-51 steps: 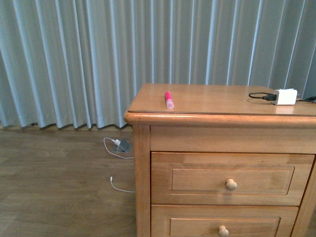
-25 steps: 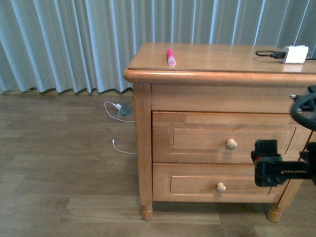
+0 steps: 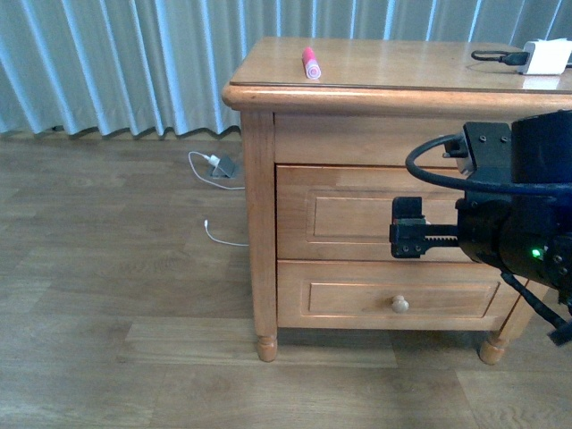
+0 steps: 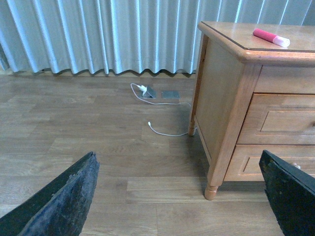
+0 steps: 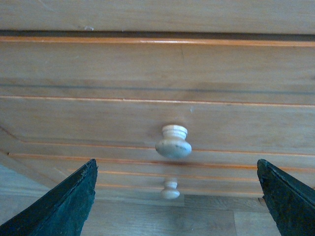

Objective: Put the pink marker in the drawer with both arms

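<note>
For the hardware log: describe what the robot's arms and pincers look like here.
The right arm is bulky matte black, with a thick black cable looping over it and a small green light. The right pincer carries a toothed rack. The left pincer shows wedge-shaped black fingers with a rough, dusty surface.

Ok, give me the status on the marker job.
Nothing done yet: the marker lies on the chest top and the drawer is shut. In hand: the right gripper, open, faces the knob without touching it. Left: pull the drawer open, then the left gripper, open and empty, likely fetches the marker and drops it in.
</note>
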Robot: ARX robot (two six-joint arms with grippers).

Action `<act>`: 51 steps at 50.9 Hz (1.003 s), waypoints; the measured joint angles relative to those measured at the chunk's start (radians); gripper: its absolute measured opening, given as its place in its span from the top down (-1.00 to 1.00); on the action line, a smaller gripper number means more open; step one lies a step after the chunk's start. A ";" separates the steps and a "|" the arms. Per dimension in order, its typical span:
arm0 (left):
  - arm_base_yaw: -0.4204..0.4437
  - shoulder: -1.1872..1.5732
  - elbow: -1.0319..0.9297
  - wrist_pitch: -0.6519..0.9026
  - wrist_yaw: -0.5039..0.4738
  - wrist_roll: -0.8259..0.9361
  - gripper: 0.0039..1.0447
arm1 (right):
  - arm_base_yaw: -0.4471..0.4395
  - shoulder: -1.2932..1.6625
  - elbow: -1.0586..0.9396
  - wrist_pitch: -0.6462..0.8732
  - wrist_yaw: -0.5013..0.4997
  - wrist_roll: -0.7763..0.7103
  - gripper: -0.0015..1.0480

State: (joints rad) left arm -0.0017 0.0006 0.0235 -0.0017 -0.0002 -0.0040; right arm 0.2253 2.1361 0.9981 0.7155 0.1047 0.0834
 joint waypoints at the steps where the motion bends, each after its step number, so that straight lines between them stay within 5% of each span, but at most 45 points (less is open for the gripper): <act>1: 0.000 0.000 0.000 0.000 0.000 0.000 -0.89 | 0.000 0.010 0.012 0.000 0.000 0.000 -0.84; 39: 0.000 0.000 0.000 0.000 0.000 0.000 -0.89 | -0.014 0.161 0.153 -0.003 0.031 -0.005 -0.84; 51: 0.000 0.000 0.000 0.000 0.000 0.000 -0.89 | -0.015 0.161 0.151 0.012 0.046 -0.010 -0.23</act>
State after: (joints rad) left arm -0.0017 0.0006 0.0235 -0.0017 -0.0002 -0.0040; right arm 0.2100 2.2967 1.1488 0.7273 0.1505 0.0734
